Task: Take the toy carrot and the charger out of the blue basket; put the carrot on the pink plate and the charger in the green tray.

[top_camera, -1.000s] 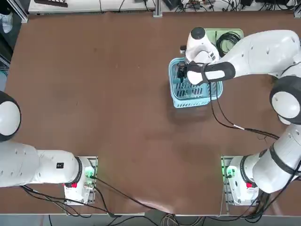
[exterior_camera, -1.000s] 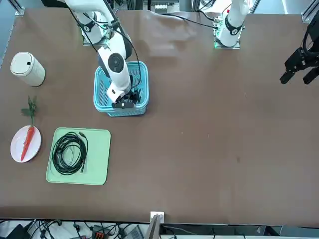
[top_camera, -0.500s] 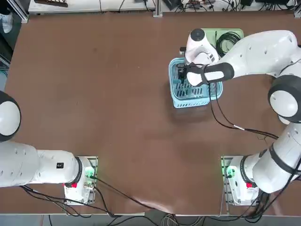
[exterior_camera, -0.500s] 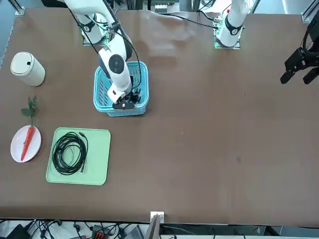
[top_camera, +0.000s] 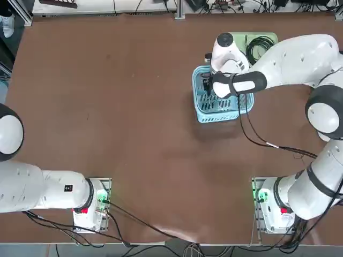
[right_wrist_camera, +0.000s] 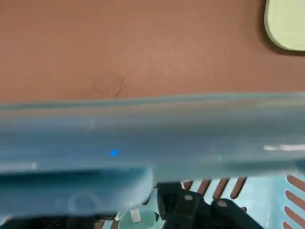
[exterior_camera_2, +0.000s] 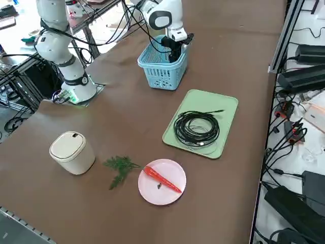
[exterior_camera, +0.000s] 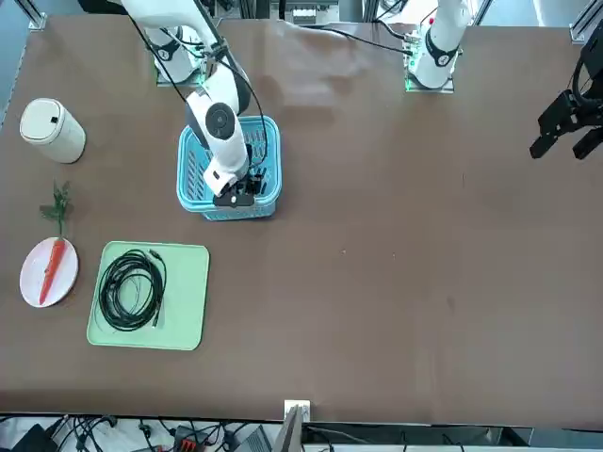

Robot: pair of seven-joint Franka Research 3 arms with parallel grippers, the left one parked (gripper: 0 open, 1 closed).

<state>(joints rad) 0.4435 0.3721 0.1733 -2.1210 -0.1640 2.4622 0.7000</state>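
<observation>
The light blue basket (top_camera: 217,116) (exterior_camera: 198,184) (exterior_camera_2: 161,76) stands near the green tray (exterior_camera: 184,301) (exterior_camera_2: 223,109). My right gripper (top_camera: 206,84) (exterior_camera: 247,196) (exterior_camera_2: 175,51) reaches down inside the basket, at its side away from the robot's base. In the wrist view the basket's rim (right_wrist_camera: 190,138) crosses the picture. Below it, a blurred pale grey block (right_wrist_camera: 81,198) that looks like the charger lies right by the gripper; whether it is gripped I cannot tell. The toy carrot (exterior_camera: 52,268) (exterior_camera_2: 161,179) lies on the pink plate (exterior_camera: 33,287) (exterior_camera_2: 152,193).
A coiled black cable (exterior_camera: 132,287) (exterior_camera_2: 197,128) fills much of the green tray. A green leafy sprig (exterior_camera: 58,202) (exterior_camera_2: 119,166) lies on the table beside the plate. A white lidded canister (exterior_camera: 52,130) (exterior_camera_2: 72,151) stands beyond it.
My right hand has shifted slightly inside the basket. The carrot, plate, tray and cable have not moved.
</observation>
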